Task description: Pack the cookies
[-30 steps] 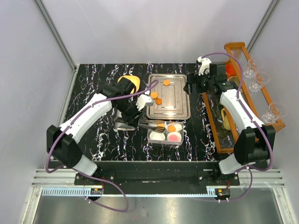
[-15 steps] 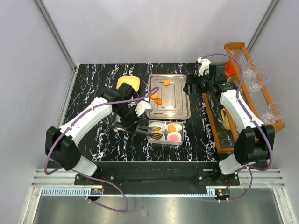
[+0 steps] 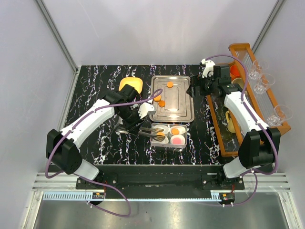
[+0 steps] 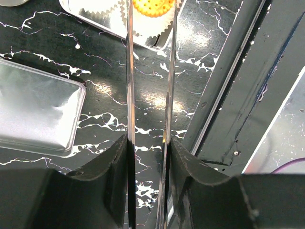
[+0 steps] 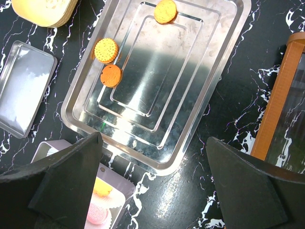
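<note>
Left of frame: L gripper (image 4: 148,143) was clamped on metal tongs (image 4: 129,86). A cookie (image 4: 152,6) sat btwn the tips, over a paper cup (image 4: 150,28) in the small box (image 3: 169,147). Centre: three more cookies (image 5: 106,50) lay on the steel tray (image 5: 157,81). Right: R gripper (image 5: 153,143) hung spread wide, empty. Best approach, prob.: centre over cup, go low, ease squeeze slowly.

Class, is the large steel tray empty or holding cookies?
Holding cookies: three orange cookies lie loose on the steel tray, clear in both the right wrist and top views.
</note>
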You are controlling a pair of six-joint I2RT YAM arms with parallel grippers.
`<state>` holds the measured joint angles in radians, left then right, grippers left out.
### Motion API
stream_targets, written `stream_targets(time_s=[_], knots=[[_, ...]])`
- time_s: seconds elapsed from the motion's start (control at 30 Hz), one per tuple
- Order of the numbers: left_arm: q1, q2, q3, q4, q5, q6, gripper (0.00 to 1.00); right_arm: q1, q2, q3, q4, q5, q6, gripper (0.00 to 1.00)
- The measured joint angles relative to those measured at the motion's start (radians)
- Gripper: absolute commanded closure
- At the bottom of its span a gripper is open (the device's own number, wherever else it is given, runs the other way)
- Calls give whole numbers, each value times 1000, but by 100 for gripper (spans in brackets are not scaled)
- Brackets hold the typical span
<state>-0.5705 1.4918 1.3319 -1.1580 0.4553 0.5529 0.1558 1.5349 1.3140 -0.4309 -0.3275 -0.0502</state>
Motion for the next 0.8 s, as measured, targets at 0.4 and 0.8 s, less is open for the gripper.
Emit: stream_targets(time_s=[0.4, 0.8], knots=[[0, 0, -1, 0, 0, 0, 65, 0, 0, 0, 0, -6, 0, 0], [0, 0, -1, 0, -1, 6, 59, 0, 0, 0, 0, -6, 3, 0]])
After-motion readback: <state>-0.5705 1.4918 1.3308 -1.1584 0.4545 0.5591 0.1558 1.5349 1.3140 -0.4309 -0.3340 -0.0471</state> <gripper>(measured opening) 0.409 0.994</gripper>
